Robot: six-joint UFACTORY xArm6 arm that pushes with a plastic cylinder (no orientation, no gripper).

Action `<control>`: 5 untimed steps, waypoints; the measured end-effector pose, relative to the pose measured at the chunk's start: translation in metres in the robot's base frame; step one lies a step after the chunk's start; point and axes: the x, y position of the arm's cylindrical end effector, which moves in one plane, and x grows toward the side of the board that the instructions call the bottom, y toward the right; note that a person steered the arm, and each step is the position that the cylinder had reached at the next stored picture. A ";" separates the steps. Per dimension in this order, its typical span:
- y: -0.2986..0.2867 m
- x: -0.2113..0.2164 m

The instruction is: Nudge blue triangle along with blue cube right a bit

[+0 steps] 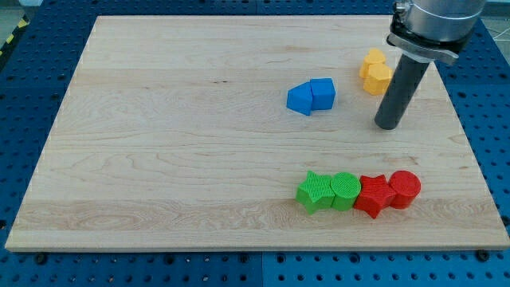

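The blue triangle (300,99) and the blue cube (323,93) lie touching each other near the middle of the wooden board (159,143), the triangle on the view's left of the cube. My tip (388,125) rests on the board to the view's right of the blue pair, a short gap away and slightly lower. It touches no block.
Two yellow blocks (375,72) sit close together just above my tip, near the rod. Near the board's bottom edge stands a row: green star (315,192), green cylinder (345,190), red star (373,194), red cylinder (404,189).
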 end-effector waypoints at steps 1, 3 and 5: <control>-0.025 0.007; -0.077 0.017; -0.110 0.017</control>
